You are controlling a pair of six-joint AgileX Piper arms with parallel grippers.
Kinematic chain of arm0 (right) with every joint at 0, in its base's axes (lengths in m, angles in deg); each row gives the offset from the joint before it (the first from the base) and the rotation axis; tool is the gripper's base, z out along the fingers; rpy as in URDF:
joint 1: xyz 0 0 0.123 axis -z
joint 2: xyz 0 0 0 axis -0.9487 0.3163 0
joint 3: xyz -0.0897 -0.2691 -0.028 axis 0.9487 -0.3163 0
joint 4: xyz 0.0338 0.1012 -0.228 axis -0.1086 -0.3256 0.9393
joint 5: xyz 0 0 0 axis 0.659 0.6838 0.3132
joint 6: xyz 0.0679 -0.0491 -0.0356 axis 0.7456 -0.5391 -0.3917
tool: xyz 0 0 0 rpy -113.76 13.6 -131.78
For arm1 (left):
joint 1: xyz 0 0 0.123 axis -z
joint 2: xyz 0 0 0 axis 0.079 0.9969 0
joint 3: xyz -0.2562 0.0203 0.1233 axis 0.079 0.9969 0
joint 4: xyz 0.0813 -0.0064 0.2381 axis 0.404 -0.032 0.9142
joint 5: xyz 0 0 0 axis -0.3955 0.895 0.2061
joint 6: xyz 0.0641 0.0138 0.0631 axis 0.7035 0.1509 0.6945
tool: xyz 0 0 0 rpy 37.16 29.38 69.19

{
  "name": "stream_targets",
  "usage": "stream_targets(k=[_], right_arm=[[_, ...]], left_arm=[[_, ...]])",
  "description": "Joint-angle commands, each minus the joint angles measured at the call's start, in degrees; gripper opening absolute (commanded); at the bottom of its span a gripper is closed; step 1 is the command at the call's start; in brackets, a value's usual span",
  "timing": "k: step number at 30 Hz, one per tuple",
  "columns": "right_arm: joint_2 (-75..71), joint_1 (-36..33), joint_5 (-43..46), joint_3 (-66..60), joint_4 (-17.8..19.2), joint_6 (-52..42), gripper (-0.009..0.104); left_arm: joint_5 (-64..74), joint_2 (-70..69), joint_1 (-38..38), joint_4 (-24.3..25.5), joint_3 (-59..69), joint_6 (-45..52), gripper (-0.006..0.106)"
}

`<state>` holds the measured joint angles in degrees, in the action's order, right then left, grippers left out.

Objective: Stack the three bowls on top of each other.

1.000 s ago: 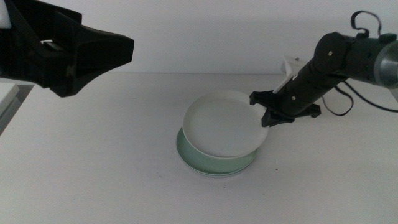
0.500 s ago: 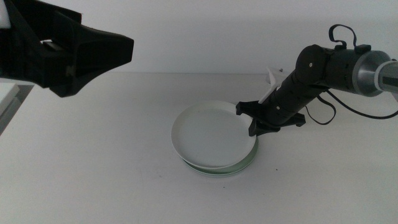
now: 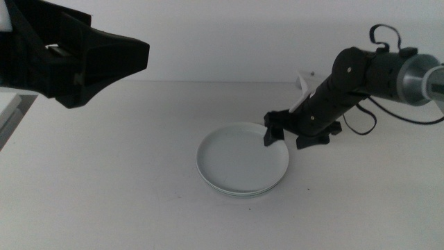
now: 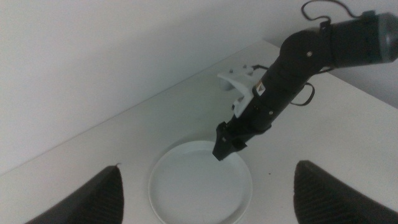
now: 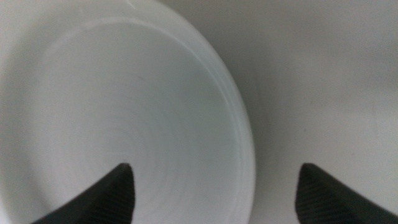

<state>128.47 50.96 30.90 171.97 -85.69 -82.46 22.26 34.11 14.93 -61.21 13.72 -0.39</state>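
Middle view: stack of shallow round bowls [image 3: 243, 160] mid-table, white one on top, mint green edge beneath; right gripper [image 3: 288, 132] at its far-right rim, jaws open. Left wrist view: left gripper [image 4: 208, 193] raised high, jaws spread wide. Right wrist view: jaws apart, straddling the white rim.

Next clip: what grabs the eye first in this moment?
The stack of bowls sits mid-table, the white bowl on top with a mint green rim peeking out beneath. The right gripper is at the stack's far right rim, jaws open astride it. The left gripper looms dark and high at the left, waiting.
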Motion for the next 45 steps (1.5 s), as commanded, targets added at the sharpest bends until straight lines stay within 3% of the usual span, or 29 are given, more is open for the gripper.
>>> stream_targets(k=[1,3,9,13,19,26,33,41,45], right_arm=[[-3.09,0.04,0.72,0.57,0.38,-1.64,0.075],[-6.5,0.44,0.81,0.57,0.92,-2.1,0.082],[-22.24,5.91,1.11,0.57,7.33,-1.43,0.082],[-33.35,12.05,1.91,-0.69,8.32,-3.43,0.082],[-51.53,15.67,7.46,-12.32,12.92,-1.78,0.082],[-60.71,15.52,12.55,-21.3,12.9,0.55,0.082],[-60.69,15.52,14.44,-21.3,13.63,0.55,0.082],[-60.69,15.52,14.55,-21.3,13.49,0.7,0.082],[-60.69,15.52,14.55,-21.3,13.49,0.7,0.082]], left_arm=[[-0.79,-0.35,-0.03,-0.24,0.08,0.0,0.094],[-0.79,-0.35,-0.03,-0.24,0.08,0.0,0.094],[-0.79,-0.35,-0.03,-0.24,0.08,0.0,0.094],[-0.79,-0.35,-0.03,-0.24,0.08,0.0,0.094],[-0.66,-0.85,-0.03,0.68,0.4,0.0,0.094],[-15.96,-6.18,-0.03,8.5,10.32,0.0,0.094],[-16.17,-13.36,-7.82,13.95,19.32,0.0,0.094],[-17.77,-19.85,-14.88,13.5,19.68,0.0,0.094],[-18.71,-22.44,-15.47,10.43,21.18,0.0,0.094]])
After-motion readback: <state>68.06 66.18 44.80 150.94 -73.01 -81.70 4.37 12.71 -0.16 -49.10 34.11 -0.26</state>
